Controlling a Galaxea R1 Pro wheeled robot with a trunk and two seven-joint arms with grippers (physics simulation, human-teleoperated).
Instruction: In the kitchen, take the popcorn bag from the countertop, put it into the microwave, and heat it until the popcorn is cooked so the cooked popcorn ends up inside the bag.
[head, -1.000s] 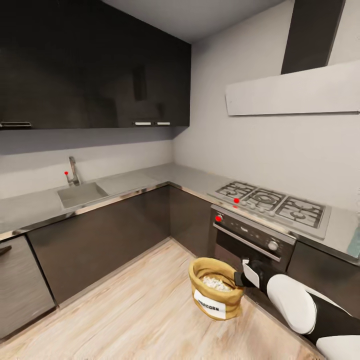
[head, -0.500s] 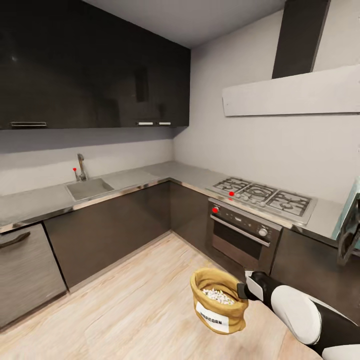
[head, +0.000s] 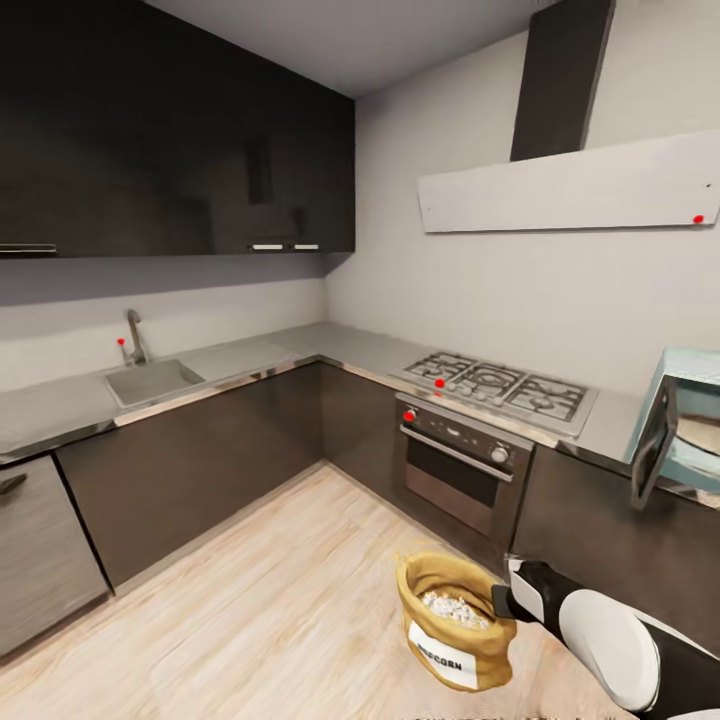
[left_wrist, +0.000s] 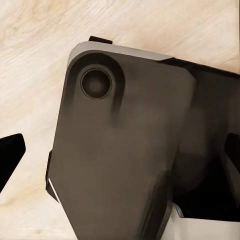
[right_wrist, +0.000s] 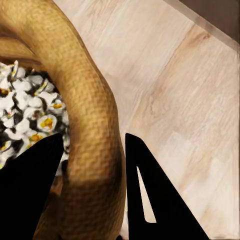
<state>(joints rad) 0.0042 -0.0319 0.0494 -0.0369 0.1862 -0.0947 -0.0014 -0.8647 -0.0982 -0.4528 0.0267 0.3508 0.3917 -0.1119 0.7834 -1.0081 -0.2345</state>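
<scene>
The popcorn bag (head: 455, 637), tan with a white label, hangs above the wood floor and is full of white puffed popcorn (right_wrist: 30, 107). My right gripper (head: 503, 601) is shut on its rolled rim (right_wrist: 95, 150), one black finger inside the bag and one outside. The pale mint microwave (head: 692, 398) stands on the grey countertop (head: 250, 355) at the far right, its dark door (head: 652, 447) swung open. In the left wrist view my left gripper (left_wrist: 120, 155) has its fingertips (left_wrist: 10, 157) spread wide over my own dark body and the floor, holding nothing.
A built-in oven (head: 455, 470) sits under a gas cooktop (head: 495, 385), left of the microwave. A sink (head: 150, 380) with a tap is in the far-left run. Dark cabinets line both walls, and a hood (head: 570, 185) hangs over the cooktop. Wood floor (head: 270, 610) lies open in front.
The whole view has shifted, so the camera moved; the microwave with its open door has come further into the picture at the right. The bag stays held in my right gripper.
</scene>
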